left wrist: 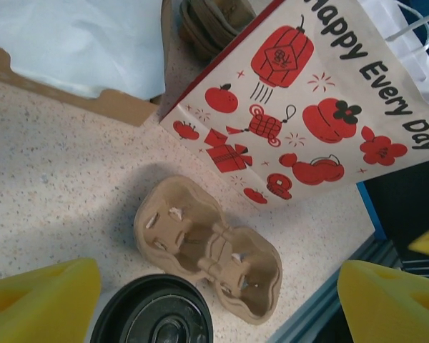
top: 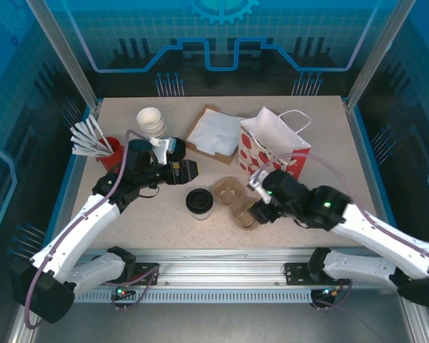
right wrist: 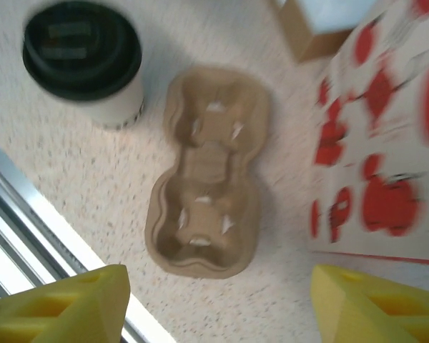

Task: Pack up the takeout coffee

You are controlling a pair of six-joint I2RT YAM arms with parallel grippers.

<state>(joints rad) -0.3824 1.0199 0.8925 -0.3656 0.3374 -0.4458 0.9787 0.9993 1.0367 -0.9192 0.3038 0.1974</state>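
So, the table [top: 164,229] is a speckled beige slab with a blue lip down its left and right sides and a metal rail [top: 222,275] across the near edge; aluminium posts and clear panels stand around it, with blue graphics behind.

The takeout coffee [top: 199,203] stands upright near the front middle, black lid on, just left of the pulp cup carrier [top: 232,200] and not in either of its wells; the right wrist view shows a sliver of table between the two. The paper bag [top: 275,146] stands behind and right of the carrier, mouth up, red prints on its side, close to the carrier's far end.

Along the back sit a stack of white cups [top: 151,123] and a flat brown box [top: 216,133] with white paper on it; a red cup [top: 109,153] holding white sticks is at the left edge.

Left jaws hover wide apart just behind the coffee, gripping nothing; right jaws are apart too, over the carrier, nothing between them.

Bare table lies front middle between coffee and rail, and at the back right behind the bag.
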